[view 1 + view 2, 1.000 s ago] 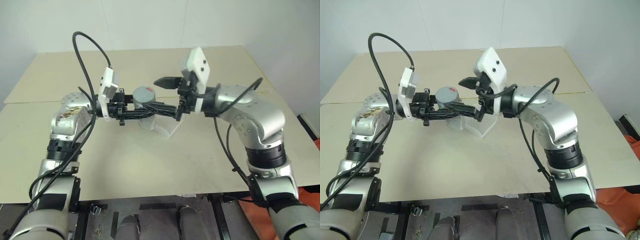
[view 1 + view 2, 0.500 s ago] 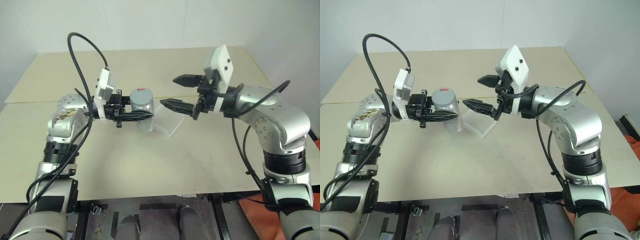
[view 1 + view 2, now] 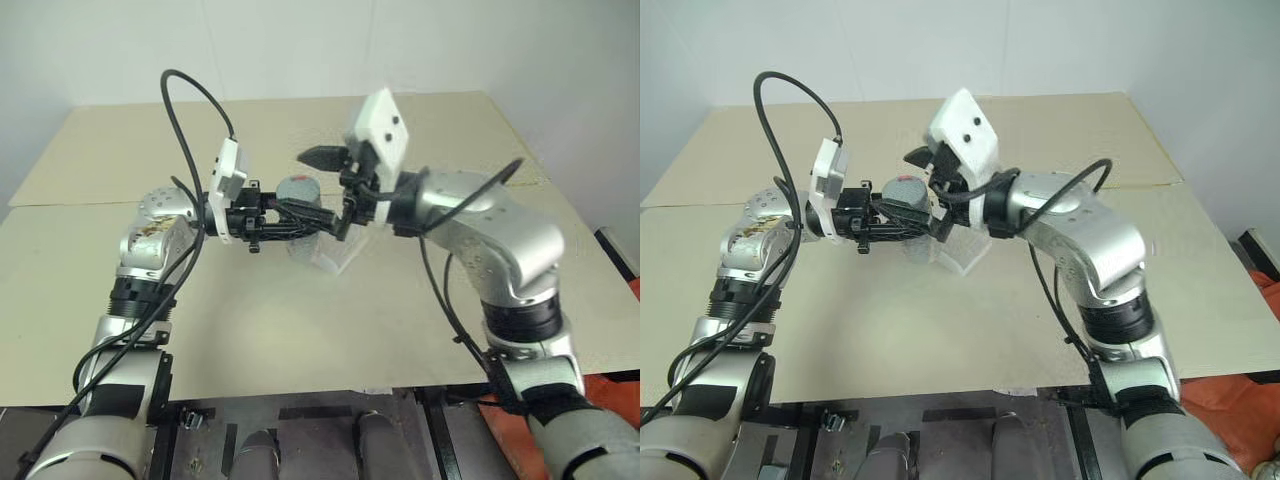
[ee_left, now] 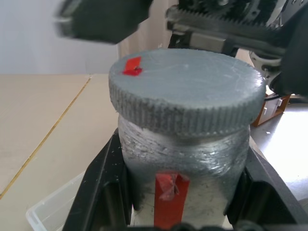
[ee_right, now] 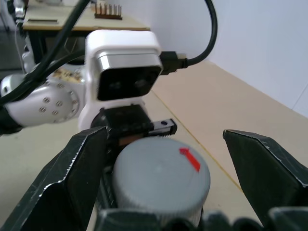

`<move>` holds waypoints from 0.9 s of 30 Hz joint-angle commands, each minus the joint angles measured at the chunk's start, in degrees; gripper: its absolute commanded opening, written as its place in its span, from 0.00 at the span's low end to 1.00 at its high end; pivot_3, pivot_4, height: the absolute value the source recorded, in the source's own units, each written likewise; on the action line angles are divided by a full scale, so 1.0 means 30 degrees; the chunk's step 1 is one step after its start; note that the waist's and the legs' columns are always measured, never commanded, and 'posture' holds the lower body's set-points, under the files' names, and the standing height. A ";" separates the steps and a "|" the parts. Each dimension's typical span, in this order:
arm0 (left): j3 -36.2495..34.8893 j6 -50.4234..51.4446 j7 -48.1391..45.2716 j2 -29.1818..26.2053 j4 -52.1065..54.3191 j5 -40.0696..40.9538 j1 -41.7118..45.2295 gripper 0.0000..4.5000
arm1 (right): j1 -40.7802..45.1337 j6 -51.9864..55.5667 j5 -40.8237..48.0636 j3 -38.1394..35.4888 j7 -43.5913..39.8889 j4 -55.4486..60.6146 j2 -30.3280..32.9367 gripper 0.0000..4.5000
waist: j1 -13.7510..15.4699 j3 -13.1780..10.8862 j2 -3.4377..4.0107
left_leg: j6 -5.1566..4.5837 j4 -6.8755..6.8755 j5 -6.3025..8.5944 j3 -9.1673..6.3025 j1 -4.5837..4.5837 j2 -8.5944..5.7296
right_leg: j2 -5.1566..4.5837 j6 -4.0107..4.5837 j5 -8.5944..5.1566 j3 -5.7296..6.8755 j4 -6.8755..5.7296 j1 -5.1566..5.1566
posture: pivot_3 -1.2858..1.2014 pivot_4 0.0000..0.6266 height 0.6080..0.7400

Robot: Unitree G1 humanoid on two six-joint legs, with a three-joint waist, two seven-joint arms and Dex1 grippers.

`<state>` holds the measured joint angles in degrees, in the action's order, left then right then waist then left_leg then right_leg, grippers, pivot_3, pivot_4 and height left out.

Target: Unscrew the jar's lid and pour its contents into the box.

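My left gripper (image 4: 183,149) is shut on the jar (image 4: 185,166) and holds it upright above the table, its fingers (image 4: 103,185) clamped on both sides of the silvery body. The grey lid (image 4: 185,86), with a red mark near its edge, sits on top of the jar. My right gripper (image 5: 162,139) is open and straddles the lid (image 5: 161,178), one finger (image 5: 72,178) close to its rim and the other standing well off. The translucent box (image 3: 338,256) lies on the table just beneath the jar. The contents are hidden behind the jar's wall.
The beige table (image 3: 300,330) stretches wide around the box, with a seam line running across it. A black cable (image 3: 190,95) loops up from the left wrist camera (image 5: 122,72). A white wall stands behind the table's far edge.
Half a second ago the right gripper stood off to the right of the jar; it has swung back left and now straddles the lid. The left gripper keeps its hold on the jar.
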<state>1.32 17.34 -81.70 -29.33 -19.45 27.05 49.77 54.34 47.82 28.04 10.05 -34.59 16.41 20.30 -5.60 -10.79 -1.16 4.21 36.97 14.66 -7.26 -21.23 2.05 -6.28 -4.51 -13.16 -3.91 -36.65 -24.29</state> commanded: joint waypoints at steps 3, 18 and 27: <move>-0.0274 -0.0182 -0.0068 -0.0236 0.0870 0.0146 0.0159 0.44 | 0.0601 -0.0851 -0.0781 -0.0082 0.0213 -0.0259 -0.0396 0.99 | 0.0011 -0.0001 0.0001 | 0.0001 -0.0001 -0.0001 -0.0003 -0.0001 0.0000 | 0.0001 0.0000 0.0000 0.0000 0.0000 -0.0001 | 0.52 0.24 1.00; -0.0383 -0.0069 -0.0456 -0.0860 0.1216 0.0316 0.0026 0.44 | -0.0578 -0.0410 -0.0683 -0.1249 -0.0412 0.0456 0.1402 0.99 | -0.0018 -0.0001 0.0001 | -0.0001 -0.0002 0.0001 -0.0002 0.0003 0.0000 | 0.0000 0.0000 0.0000 0.0001 -0.0001 0.0000 | 0.52 0.24 1.00; -0.0388 -0.0134 -0.0530 -0.1033 0.1117 0.0341 0.0155 0.44 | -0.0773 -0.0475 -0.0096 -0.1551 -0.0767 0.0746 0.2240 0.99 | 0.0001 -0.0001 0.0001 | -0.0001 -0.0002 0.0000 -0.0003 0.0001 0.0000 | 0.0000 -0.0001 0.0000 0.0000 0.0002 0.0000 | 0.52 0.24 1.00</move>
<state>1.32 17.54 -81.65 -31.37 -18.49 27.03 49.49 52.20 46.75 28.36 9.68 -37.61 18.13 25.56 -5.60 -10.79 -1.16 4.21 36.96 14.66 -7.27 -21.23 2.05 -6.28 -4.51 -13.16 -3.91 -36.64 -24.29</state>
